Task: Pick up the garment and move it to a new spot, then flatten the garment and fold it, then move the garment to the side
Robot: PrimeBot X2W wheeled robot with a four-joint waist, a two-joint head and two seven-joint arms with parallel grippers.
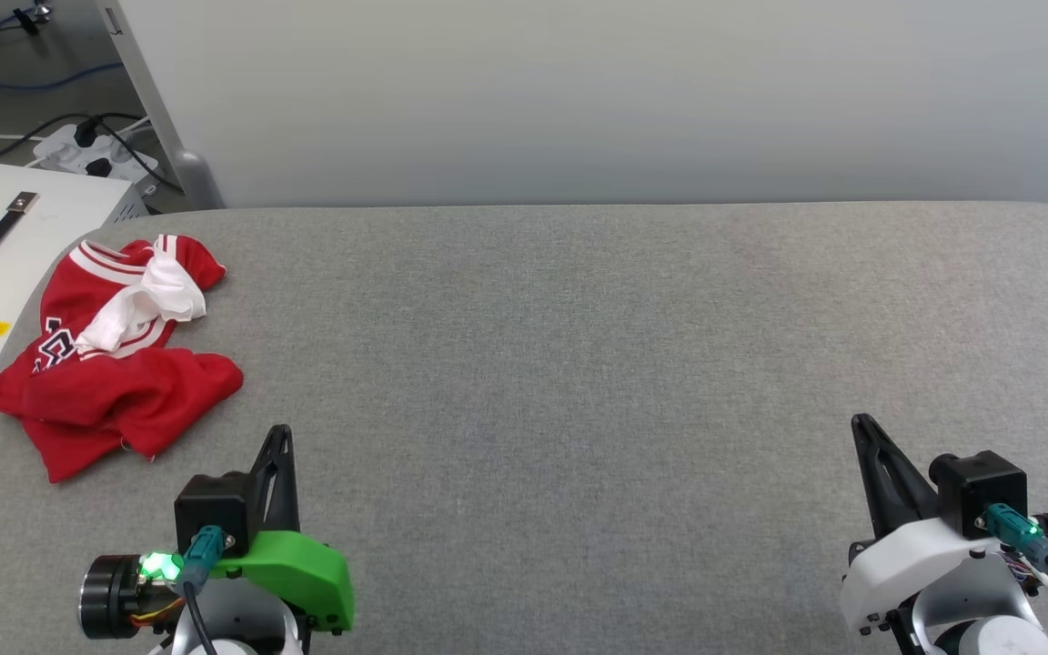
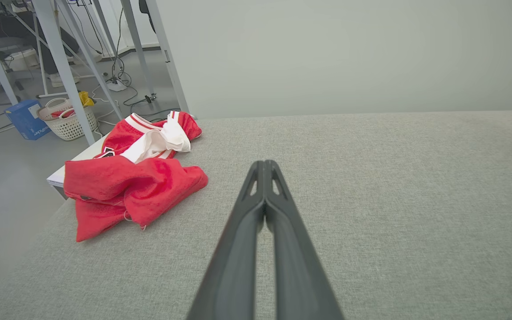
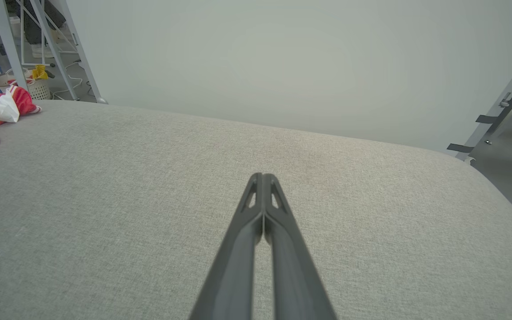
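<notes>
The shirt [image 1: 115, 350] lies crumpled at the far left edge of the grey table [image 1: 579, 364], untouched. Both the left gripper [image 1: 280, 432] and right gripper [image 1: 861, 423] are clenched, empty. Pickup seems unstarted; the left must open and reach it

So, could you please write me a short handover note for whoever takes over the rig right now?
Left hand: shut, empty, above the grey surface, close to the garment but not touching it.
Right hand: shut, empty, at the right side, far from the garment.
Garment: crumpled in a heap at the surface's left edge.
Done: nothing yet.
Left: pick it up, move it, flatten, fold, set it aside.
</notes>
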